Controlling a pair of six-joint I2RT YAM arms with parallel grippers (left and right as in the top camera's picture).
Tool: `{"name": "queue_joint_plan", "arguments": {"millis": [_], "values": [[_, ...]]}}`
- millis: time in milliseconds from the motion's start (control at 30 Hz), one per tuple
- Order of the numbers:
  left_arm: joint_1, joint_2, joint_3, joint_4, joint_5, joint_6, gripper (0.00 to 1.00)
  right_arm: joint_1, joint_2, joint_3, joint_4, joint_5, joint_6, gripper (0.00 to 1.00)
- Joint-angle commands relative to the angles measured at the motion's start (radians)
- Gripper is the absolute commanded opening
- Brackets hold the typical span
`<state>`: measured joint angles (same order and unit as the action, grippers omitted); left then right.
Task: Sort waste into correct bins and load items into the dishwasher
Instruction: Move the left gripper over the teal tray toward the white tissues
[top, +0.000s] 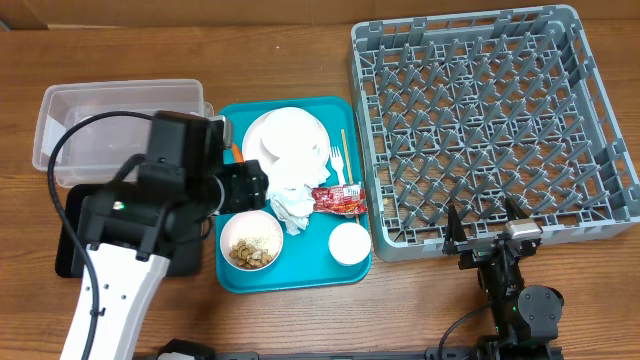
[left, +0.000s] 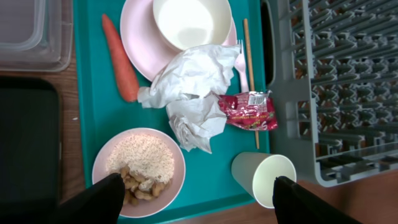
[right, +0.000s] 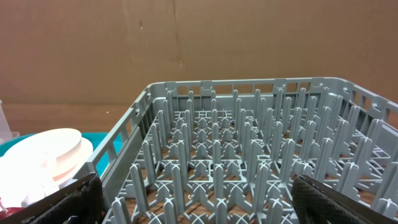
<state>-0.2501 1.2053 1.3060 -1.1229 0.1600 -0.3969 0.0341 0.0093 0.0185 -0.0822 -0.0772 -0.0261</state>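
hovering my left gripper (left: 196, 196), jaws apart, crumpled napkins (left: 193, 87) just ahead; my right gripper (right: 199, 205), jaws wide, faces the dish rack (right: 211, 155).

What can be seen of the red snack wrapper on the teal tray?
The wrapper is small, red and shiny, crinkled like foil or plastic film, with a pale printed patch along its top edge. It lies flat on the teal tray, its left end against the crumpled white napkins. It sits across the thin wooden stick, which shows above and below it. The white cup stands apart, nearer the tray's corner. Nothing holds it.
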Motion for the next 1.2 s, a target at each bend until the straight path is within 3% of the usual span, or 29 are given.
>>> {"name": "queue_joint_plan", "arguments": {"millis": [0, 300, 567, 733, 767, 867, 1167], "values": [[-0.077, 0.034, -0.01, 0.013, -0.174, -0.107, 0.81, -0.003, -0.005, -0.011, 0.005, 0.006, -0.004, 1.0], [-0.176, 0.248, -0.026, 0.069, -0.277, -0.117, 0.86, -0.003, -0.005, -0.011, 0.005, 0.006, -0.004, 1.0], [-0.176, 0.437, -0.026, 0.097, -0.208, -0.158, 0.87, -0.003, -0.005, -0.011, 0.005, 0.006, -0.004, 1.0], [-0.177, 0.468, -0.026, 0.122, -0.163, -0.158, 0.86, -0.003, -0.005, -0.011, 0.005, 0.006, -0.004, 1.0], [-0.177, 0.471, -0.026, 0.123, -0.163, -0.158, 0.86, -0.003, -0.005, -0.011, 0.005, 0.006, -0.004, 1.0], [-0.177, 0.482, -0.026, 0.124, -0.163, -0.158, 0.66, -0.003, -0.005, -0.011, 0.005, 0.006, -0.004, 1.0], [-0.18, 0.512, -0.027, 0.114, -0.159, -0.161, 0.64, -0.003, -0.005, -0.011, 0.005, 0.006, -0.004, 1.0]]}}
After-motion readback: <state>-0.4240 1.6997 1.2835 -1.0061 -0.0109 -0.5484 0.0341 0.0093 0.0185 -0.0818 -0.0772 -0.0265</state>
